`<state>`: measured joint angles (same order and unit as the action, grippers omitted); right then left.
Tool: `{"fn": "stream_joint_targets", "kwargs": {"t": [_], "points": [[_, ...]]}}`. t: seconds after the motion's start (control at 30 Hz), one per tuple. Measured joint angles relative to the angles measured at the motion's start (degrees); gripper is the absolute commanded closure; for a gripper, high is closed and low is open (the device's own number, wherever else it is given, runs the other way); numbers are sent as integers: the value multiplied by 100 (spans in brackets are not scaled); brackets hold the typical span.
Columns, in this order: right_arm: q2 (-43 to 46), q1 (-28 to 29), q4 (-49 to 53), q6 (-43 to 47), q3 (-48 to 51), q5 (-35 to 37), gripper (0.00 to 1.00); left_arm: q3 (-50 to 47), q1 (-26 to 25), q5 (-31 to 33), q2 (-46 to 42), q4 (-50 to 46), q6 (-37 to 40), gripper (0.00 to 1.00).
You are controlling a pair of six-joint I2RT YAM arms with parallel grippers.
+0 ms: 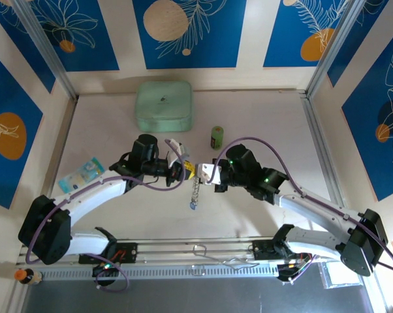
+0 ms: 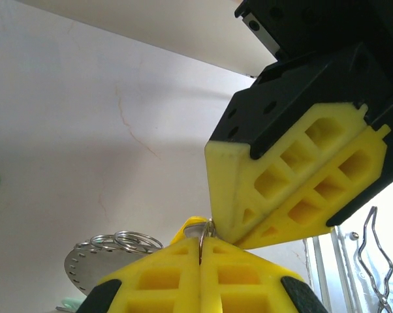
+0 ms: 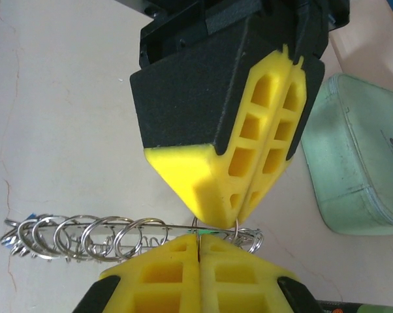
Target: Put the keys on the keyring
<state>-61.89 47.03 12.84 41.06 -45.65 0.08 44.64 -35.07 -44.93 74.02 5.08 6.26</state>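
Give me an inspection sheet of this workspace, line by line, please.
Surface: pale beige table, faint cracks.
Job's things: flat silvery metal disc keyring strung with small rings; what looks like a blue key head at its free end.
Clutter: mint-green square box, small green cylinder, blue packet.
Grippers: left gripper and right gripper both shut on the keyring.
Cables: purple cables looping over both arms.
Surroundings: blue leaf-patterned walls.

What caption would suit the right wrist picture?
Left gripper and right gripper both pinch the keyring near a mint-green box.
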Motion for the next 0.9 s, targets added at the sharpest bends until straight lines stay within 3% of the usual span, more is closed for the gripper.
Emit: {"fn": "stream_joint_targets", "kwargs": {"t": [0.1, 0.2, 0.4, 0.63, 0.9], "points": [[20, 11, -7, -103, 9, -44, 61, -81, 2, 7, -13, 210, 28, 100], [236, -227, -20, -481, 83, -442, 58, -376, 0, 24, -155, 586, 238, 100], [844, -1084, -358, -1602, 439, -1580, 66, -1145, 0, 17, -595, 1526, 787, 100], [699, -824, -997, -2465, 1005, -2109, 67, -1506, 0, -175, -656, 2522, 975, 100], [531, -739, -1585, -2675, 1010, -2050, 76, -1563, -2, -520, -640, 3185, 970, 100]]}}
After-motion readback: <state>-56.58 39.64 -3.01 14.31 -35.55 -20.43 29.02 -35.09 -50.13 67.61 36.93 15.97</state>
